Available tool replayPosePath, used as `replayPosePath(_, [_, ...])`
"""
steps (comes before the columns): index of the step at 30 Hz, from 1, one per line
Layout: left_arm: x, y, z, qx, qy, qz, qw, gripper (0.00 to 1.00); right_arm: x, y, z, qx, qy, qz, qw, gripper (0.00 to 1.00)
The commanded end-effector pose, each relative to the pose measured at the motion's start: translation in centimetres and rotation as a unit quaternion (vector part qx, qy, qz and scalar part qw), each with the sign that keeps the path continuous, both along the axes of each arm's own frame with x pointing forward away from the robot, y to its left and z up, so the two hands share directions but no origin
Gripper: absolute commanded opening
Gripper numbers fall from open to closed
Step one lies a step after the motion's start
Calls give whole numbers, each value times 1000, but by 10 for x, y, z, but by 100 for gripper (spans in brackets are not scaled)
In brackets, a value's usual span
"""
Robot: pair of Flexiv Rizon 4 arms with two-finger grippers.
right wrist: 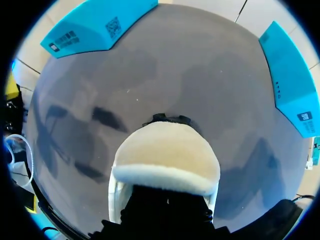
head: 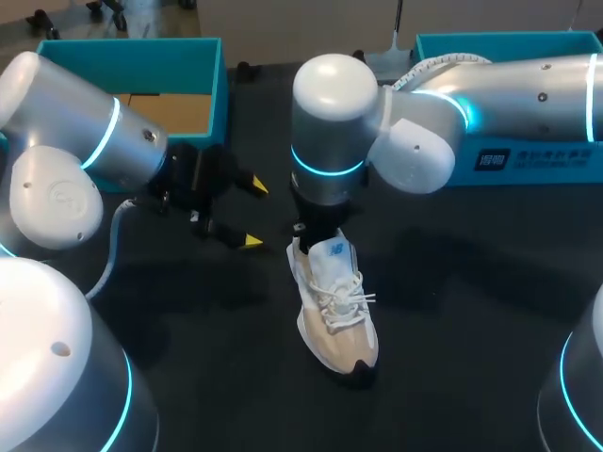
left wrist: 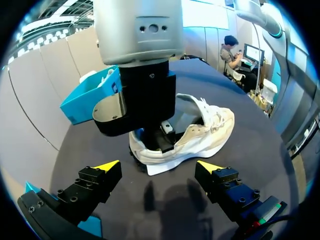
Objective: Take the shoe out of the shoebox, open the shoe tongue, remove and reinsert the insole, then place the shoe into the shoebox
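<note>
A cream and white shoe (head: 337,311) with white laces stands upright on the black table (head: 471,311), toe toward the near edge. My right gripper (head: 316,235) comes straight down into the shoe's heel opening, and its tips are hidden inside the shoe (right wrist: 165,155). In the left wrist view the right gripper (left wrist: 160,137) shows as a black block sunk into the shoe (left wrist: 210,130) behind the raised tongue. My left gripper (head: 253,214) hovers open just left of the heel, holding nothing. Its yellow tips frame the heel from a short distance (left wrist: 159,165).
An open teal shoebox (head: 132,56) with a brown cardboard floor stands at the back left, behind my left arm. A second teal box part (head: 528,169) lies at the back right under my right arm. Both teal pieces (right wrist: 95,25) (right wrist: 292,85) lie beyond the heel.
</note>
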State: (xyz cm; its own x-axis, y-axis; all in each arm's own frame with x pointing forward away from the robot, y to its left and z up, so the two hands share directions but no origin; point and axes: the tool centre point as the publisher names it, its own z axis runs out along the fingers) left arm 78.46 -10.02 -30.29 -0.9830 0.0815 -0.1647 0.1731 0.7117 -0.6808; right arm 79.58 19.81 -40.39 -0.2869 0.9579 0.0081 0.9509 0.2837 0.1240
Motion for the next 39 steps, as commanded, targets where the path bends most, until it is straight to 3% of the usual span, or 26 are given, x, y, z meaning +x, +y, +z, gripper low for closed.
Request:
replayPosePath(1, [1,13,13,13,3,-18,1000,100,-1,-2,-6,-1,-1,-3,1000,0])
replayPosePath(9, [8,37,38,26,-9,-37,999,100,-4,-3,-3,-6,2,-7,1000,0])
replayPosePath(20, [15,70,64,60,-22,-56,996,100,-8,-7,23,-30,6,0,1000,0])
replayPosePath(27, [17,80,84,70,-33,-60,995,100,-21,-10,40,-59,63,31,996,0])
replayPosePath(39, [25,96,91,98,-42,-26,994,100,-55,-19,58,-92,137,49,985,0])
